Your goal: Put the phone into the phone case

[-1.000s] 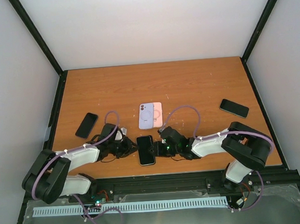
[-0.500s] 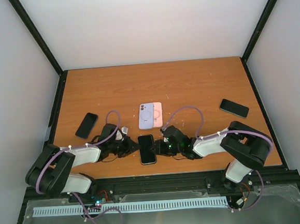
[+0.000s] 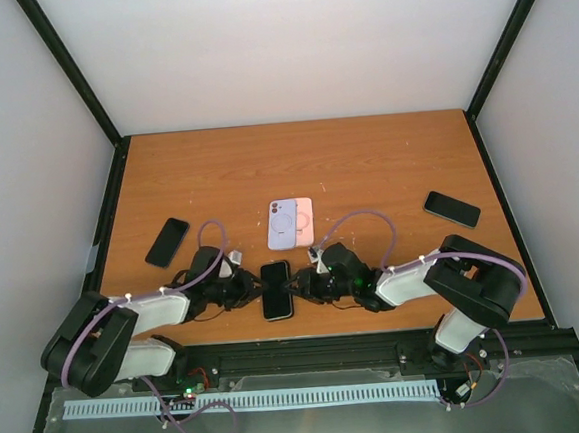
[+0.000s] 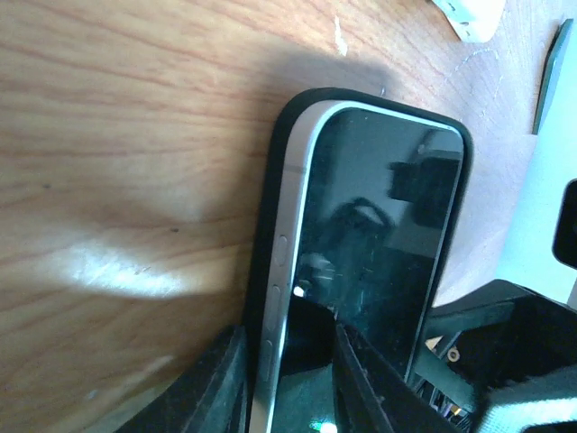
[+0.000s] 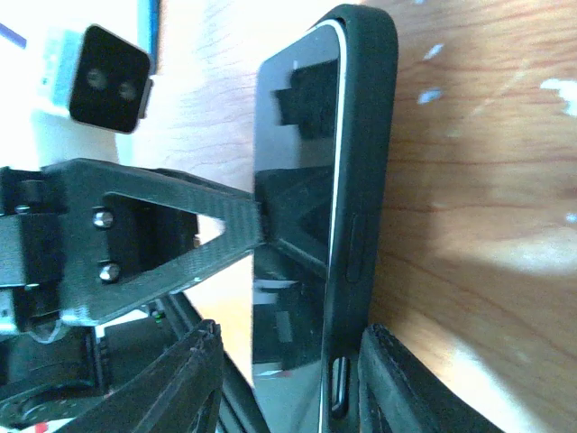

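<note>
Top external, phone (image 3: 276, 290) shifted slightly left

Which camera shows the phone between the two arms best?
The left wrist view: the phone fills it, its silver edge above the black case. Right wrist shows its other side; top shows only a small dark slab.

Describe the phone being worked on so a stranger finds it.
On the wooden table, find the near edge, between the left gripper and right gripper. The phone sits there in a black case; the left phone and right phone lie alone near the sides.
</note>
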Robot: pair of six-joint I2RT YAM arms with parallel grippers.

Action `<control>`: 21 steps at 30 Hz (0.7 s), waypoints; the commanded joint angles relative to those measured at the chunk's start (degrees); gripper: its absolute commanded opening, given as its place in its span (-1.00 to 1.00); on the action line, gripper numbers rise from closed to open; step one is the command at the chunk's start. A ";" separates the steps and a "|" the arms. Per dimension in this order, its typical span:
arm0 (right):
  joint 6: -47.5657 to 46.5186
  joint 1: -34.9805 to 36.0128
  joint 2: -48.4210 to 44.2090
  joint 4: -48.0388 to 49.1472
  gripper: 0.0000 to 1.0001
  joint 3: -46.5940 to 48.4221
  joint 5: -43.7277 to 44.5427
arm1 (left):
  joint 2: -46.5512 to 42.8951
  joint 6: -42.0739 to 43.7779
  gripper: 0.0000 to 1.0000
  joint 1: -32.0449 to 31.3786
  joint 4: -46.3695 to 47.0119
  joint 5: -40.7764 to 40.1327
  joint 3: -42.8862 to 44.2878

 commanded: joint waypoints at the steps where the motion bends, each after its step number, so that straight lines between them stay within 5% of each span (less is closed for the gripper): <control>1: 3.13 0.32 -0.71 13.10 -0.17 0.44 -3.67 | -2.74 -1.56 -0.46 -1.33 0.05 3.13 -0.90; 15: 5.31 0.32 5.49 17.47 -0.17 -0.13 -4.81 | -5.20 -3.03 -0.33 -1.33 1.67 3.07 -3.43; 21: 3.04 0.32 5.79 13.12 -0.43 0.73 -3.83 | -5.12 -3.22 -0.33 -1.32 1.70 2.98 -3.56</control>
